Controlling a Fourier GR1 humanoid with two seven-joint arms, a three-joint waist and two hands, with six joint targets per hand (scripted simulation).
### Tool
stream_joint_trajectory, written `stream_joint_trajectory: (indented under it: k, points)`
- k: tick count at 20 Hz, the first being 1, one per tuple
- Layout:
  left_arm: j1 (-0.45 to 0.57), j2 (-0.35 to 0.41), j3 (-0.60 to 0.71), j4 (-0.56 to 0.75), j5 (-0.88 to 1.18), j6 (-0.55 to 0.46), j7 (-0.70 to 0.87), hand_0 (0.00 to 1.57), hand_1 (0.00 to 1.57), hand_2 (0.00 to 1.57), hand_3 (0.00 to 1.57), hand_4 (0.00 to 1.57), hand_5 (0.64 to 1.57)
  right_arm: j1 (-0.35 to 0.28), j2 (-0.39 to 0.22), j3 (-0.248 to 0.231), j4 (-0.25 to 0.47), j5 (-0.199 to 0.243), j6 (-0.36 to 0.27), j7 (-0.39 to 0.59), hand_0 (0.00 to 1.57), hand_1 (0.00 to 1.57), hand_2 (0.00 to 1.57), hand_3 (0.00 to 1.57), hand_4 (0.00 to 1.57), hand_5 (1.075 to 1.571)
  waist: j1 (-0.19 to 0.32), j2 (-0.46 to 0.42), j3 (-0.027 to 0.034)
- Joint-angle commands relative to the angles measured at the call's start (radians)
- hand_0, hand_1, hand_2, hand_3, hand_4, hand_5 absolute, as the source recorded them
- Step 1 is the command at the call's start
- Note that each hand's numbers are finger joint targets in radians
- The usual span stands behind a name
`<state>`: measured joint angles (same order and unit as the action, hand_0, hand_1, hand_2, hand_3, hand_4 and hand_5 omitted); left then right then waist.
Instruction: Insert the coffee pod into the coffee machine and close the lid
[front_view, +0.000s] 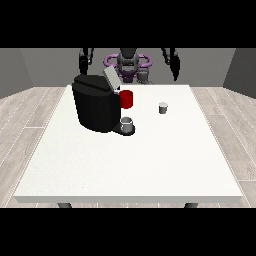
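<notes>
A black coffee machine (95, 107) stands on the left half of the white table (130, 160), its grey lid (110, 78) tilted up and open. A small grey cup (127, 123) rests on its drip base. The small grey coffee pod (163, 107) stands alone on the table to the machine's right. Both hands are raised beyond the table's far edge, well away from the pod and machine: the hand at the view's left (85, 61) and the hand at the view's right (173, 62). Neither holds anything.
A red pod holder sticks out from the right side of the machine. The robot's torso (128, 65) is behind the far edge. A wooden floor surrounds the table.
</notes>
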<state>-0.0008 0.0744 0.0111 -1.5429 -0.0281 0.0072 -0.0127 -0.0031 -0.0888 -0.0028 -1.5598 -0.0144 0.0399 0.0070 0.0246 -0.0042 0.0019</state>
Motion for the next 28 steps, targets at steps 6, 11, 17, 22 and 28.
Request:
stream_joint_trajectory:
  k: [6, 11, 17, 22, 28]
  points:
    - [-0.018, 0.027, 0.018, 0.033, 0.036, -0.093, -0.185, 0.00, 0.00, 0.00, 0.00, 0.32, 1.571, 0.054, 0.013, 0.011, 0.035, 0.030, -0.001, -0.031, 0.00, 0.00, 0.00, 0.00, 0.13, 1.571, -0.047, -0.016, -0.0021]
    - [-0.137, 0.152, 0.070, 0.073, -0.057, -0.071, -0.113, 0.00, 0.00, 0.00, 0.00, 0.00, 1.571, 0.004, 0.049, -0.073, 0.035, 0.003, -0.088, -0.176, 0.00, 0.00, 0.00, 0.00, 0.18, 1.571, -0.110, 0.049, -0.0016]
    - [-0.224, 0.211, 0.110, 0.241, -0.028, -0.158, -0.049, 0.00, 0.00, 0.00, 0.00, 0.00, 1.571, 0.001, 0.088, 0.031, -0.022, 0.017, -0.162, -0.127, 0.00, 0.00, 0.00, 0.00, 0.16, 1.571, -0.130, 0.058, -0.0021]
    - [-0.348, 0.307, 0.192, 0.411, -0.036, -0.172, -0.066, 0.00, 0.00, 0.00, 0.00, 0.00, 1.571, -0.076, 0.065, 0.010, -0.098, -0.015, -0.106, -0.054, 0.00, 0.00, 0.00, 0.00, 0.19, 1.571, -0.208, 0.135, -0.0026]
    - [-0.396, 0.271, 0.164, 0.541, -0.108, -0.121, -0.115, 0.00, 0.00, 0.00, 0.00, 0.00, 1.571, -0.074, 0.074, -0.004, -0.001, -0.020, -0.115, -0.163, 0.00, 0.00, 0.00, 0.00, 0.28, 1.571, -0.180, 0.178, -0.0021]
